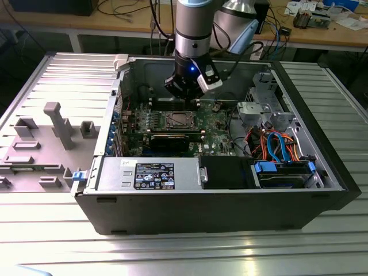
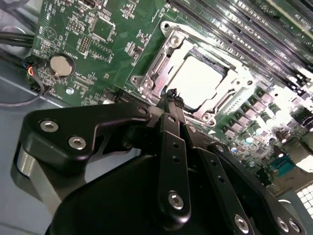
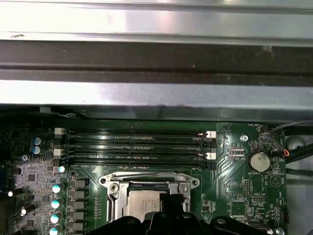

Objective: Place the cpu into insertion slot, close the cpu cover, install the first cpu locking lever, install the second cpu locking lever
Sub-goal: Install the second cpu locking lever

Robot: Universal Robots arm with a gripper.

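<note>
Item: claw, fingers pressed together and holding nothing, hung just above the socket edge, with the cpu seated in the slot directly beyond its tips, the cover lying closed around the chip, memory slots farther off.

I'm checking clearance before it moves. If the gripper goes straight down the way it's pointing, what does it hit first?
Most likely the cpu cover at the socket's near edge, where the gripper tip points in the second wrist view. The cpu lies just beyond. Depth is unclear, so the gap cannot be judged.
</note>
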